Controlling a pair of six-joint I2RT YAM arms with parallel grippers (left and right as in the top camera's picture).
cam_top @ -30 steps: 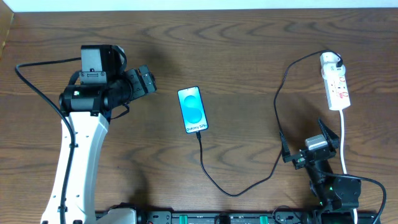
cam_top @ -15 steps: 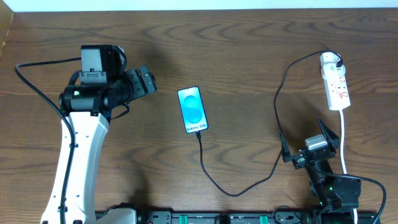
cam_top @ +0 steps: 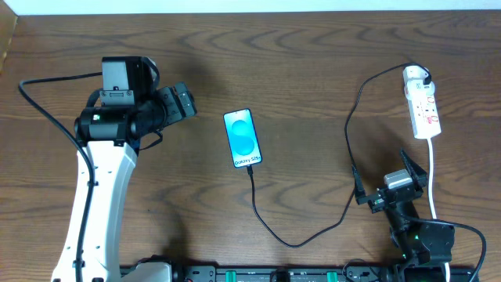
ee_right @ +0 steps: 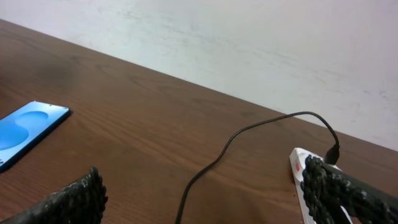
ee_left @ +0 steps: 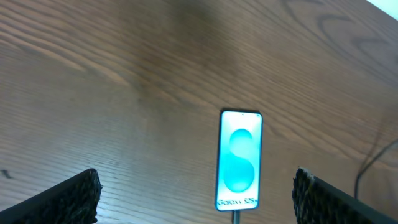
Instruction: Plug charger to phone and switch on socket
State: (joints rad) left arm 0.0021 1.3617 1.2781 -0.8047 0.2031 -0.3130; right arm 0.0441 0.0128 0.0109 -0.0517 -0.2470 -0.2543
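Grained wooden table (cam_top: 313, 63) bears slim rectangular phone (cam_top: 242, 138) (glossy blue).

The left hand (cam_top: 185, 103) and the right hand (cam_top: 386, 178) each hover, fingers spread fully wide.

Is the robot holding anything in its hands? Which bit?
Nothing. The left gripper and right gripper are both open and empty; the phone lies untouched.

Dark brown wood-grain table (cam_top: 313, 63) is filling most of the overhead view. Plain white wall (ee_right: 249, 37), faintly scuffed, is running along its far edge. Even indoor light is casting soft shadows on the wood.
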